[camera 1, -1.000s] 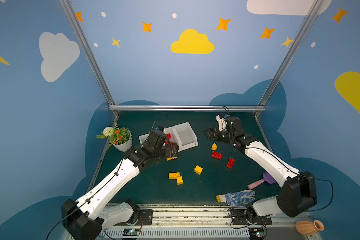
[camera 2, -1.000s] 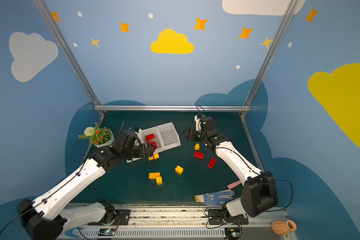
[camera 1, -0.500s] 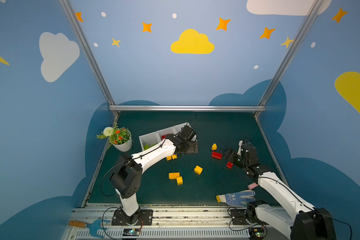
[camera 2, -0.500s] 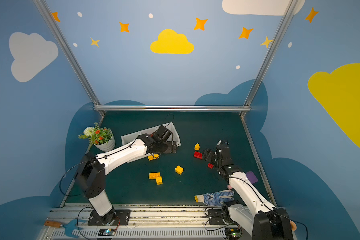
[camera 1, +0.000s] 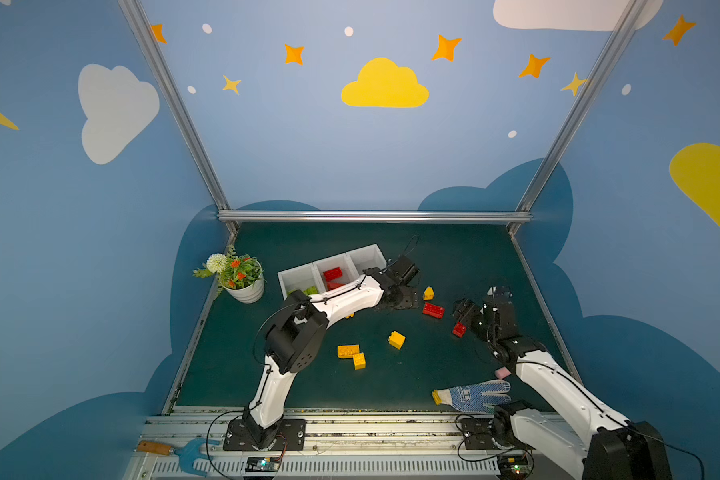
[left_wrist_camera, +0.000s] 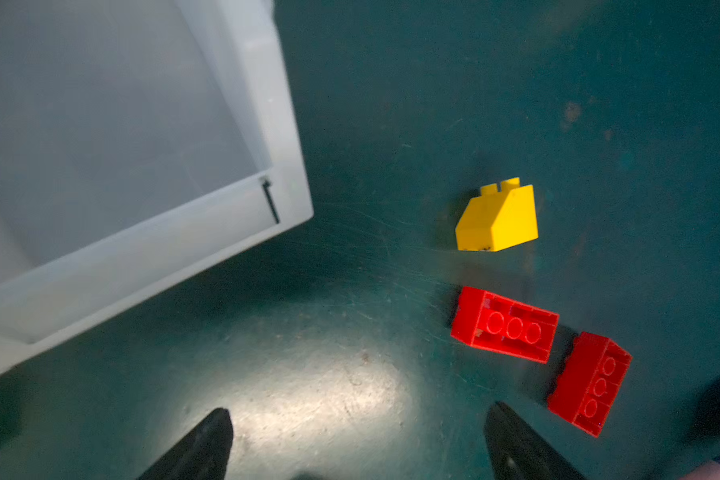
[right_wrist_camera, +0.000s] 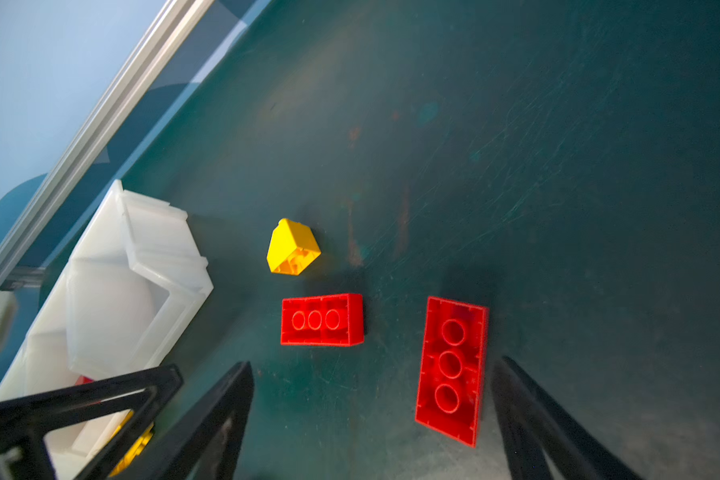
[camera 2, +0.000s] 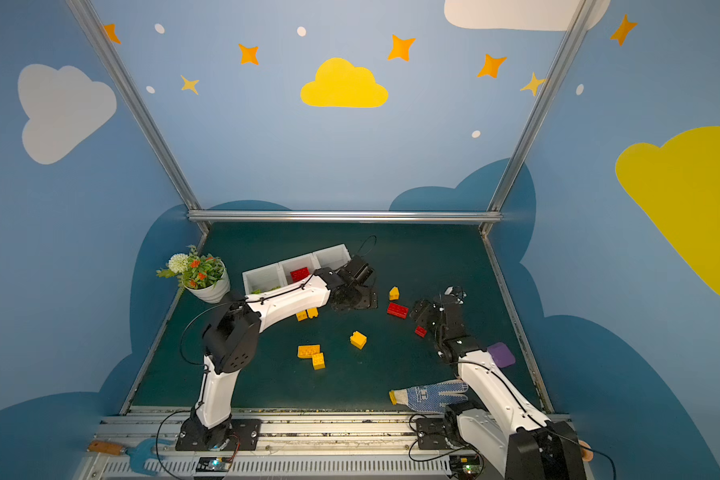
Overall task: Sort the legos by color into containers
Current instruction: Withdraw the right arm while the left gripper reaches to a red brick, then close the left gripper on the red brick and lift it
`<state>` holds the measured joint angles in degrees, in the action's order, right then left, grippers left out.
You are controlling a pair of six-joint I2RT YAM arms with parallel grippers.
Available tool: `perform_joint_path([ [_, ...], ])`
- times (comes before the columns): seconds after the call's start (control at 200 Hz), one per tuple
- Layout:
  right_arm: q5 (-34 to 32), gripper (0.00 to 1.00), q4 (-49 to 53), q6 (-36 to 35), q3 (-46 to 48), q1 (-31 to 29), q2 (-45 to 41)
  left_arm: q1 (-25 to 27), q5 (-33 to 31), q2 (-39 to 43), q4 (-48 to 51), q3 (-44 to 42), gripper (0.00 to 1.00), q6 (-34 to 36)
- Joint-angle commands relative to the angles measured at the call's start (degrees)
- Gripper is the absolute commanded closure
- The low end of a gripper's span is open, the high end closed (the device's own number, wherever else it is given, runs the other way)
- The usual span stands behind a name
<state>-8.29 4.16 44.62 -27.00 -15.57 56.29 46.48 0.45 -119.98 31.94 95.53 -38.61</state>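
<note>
left arm (camera 1: 341, 297) across the containers (camera 1: 296, 277), flower pot (camera 1: 245, 293) beside them, glove (camera 1: 472, 395) well apart

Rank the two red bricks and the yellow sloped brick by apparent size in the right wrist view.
Largest: nearer red brick.
Next: farther red brick; both show three underside rings, so nearness may explain the difference.
Smallest: yellow sloped brick.
</note>
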Motion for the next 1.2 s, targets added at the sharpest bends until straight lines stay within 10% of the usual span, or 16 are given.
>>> perform_joint_path([
  [0.0,-4.1,0.13,0.6,0.8,0.5,0.2,-2.4,0.7,0.9,-2.7,1.3,3.3,0.07,-0.6],
  [1.196,-8.9,0.10,8.9,5.3,2.8,8.0,-12.7,8.0,-4.4,-26.3,14.6,34.6,0.10,14.5],
])
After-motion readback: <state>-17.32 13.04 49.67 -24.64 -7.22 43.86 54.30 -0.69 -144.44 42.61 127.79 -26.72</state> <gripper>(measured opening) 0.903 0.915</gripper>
